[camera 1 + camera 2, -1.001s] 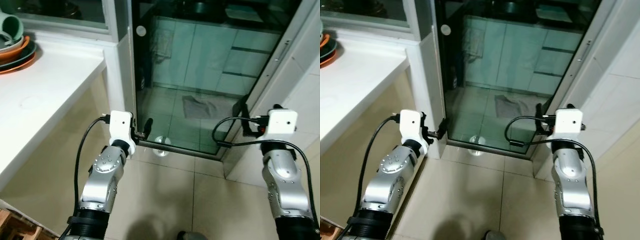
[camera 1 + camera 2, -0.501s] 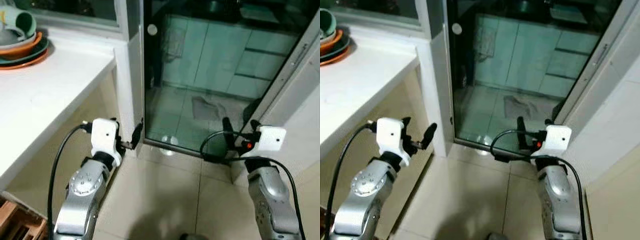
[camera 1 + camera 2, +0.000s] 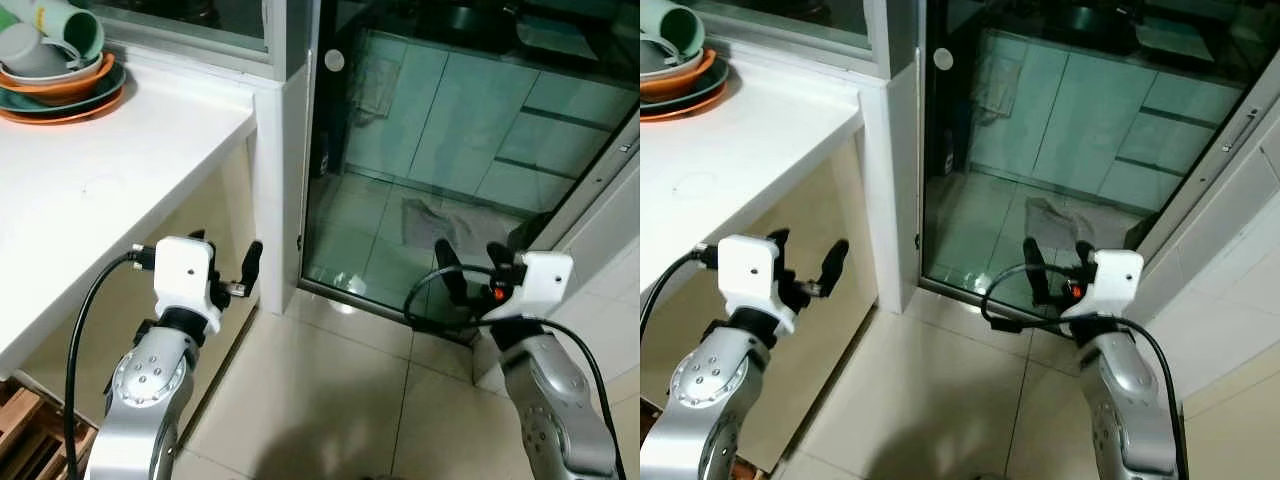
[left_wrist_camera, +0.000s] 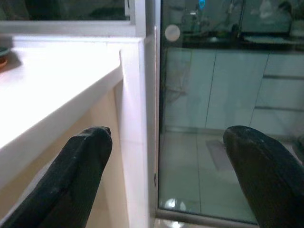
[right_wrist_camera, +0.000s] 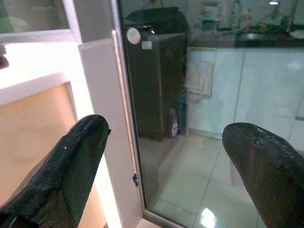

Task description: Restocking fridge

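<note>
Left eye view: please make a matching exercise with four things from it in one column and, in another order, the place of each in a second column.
Things:
1. stack of orange and green dishes
2. white countertop
3. grey cloth
4. round white sticker

Places:
A. on the glass door
B. on the floor behind the glass
C. at the countertop's far corner
D. on the robot's left

Pairs: 1-C, 2-D, 3-B, 4-A
</note>
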Available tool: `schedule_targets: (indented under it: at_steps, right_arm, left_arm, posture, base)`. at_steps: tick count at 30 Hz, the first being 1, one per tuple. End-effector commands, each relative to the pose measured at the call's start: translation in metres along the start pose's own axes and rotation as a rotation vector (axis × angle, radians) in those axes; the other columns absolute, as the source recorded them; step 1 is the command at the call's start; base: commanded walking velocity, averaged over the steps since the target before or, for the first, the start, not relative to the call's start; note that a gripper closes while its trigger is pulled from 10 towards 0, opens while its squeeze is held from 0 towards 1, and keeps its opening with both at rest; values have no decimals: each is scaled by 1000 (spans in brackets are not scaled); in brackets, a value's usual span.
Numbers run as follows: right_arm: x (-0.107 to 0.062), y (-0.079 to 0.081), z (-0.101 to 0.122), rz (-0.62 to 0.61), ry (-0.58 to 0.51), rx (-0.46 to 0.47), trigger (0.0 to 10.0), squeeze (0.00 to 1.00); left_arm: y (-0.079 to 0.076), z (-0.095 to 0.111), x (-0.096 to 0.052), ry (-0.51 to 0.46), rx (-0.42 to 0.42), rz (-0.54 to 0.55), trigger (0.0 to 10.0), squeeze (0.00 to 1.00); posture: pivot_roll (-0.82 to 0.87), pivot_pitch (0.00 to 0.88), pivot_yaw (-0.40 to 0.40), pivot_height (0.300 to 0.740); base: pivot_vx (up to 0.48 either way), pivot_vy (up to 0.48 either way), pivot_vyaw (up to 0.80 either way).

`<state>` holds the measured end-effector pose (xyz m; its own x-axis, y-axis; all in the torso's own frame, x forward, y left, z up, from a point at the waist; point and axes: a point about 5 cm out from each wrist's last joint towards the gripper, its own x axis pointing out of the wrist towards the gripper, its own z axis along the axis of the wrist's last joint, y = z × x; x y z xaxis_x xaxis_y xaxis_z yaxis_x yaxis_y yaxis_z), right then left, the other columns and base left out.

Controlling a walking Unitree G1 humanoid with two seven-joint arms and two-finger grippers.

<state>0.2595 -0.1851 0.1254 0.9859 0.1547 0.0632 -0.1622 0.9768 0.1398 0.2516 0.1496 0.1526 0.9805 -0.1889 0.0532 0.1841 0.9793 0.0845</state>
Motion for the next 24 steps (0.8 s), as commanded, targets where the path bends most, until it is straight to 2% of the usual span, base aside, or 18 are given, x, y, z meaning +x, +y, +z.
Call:
schedule_targets:
  at_steps: [1, 8, 14, 17, 24]
  right_arm:
    - [2, 0, 2, 6, -5, -28, 10000, 0]
    - [3, 3, 2, 16, -15, -60, 10000, 0]
    - [-1, 1, 7, -2, -39, -69, 10000, 0]
    - [-1, 0, 6, -10, -39, -69, 10000, 0]
    - [2, -2, 5, -31, -42, -78, 10000, 0]
  left_arm:
    - [-6, 4, 7, -19, 12, -37, 10000, 0]
    - [-14, 7, 16, -24, -10, -89, 10000, 0]
    - [-13, 14, 15, -76, -25, -51, 10000, 0]
    - [-13, 16, 18, -90, -36, -44, 10000, 0]
    - [-9, 7, 24, -29, -22, -2, 10000, 0]
  posture:
    - [-101, 0, -40, 740]
    - [-122, 0, -20, 740]
    - [-126, 0, -17, 740]
    - [-127, 0, -13, 740]
    - [-136, 0, 5, 740]
  base:
    - [480, 0, 0]
    - [480, 0, 0]
    - [480, 0, 0]
    - [0, 0, 0]
    - [0, 0, 0]
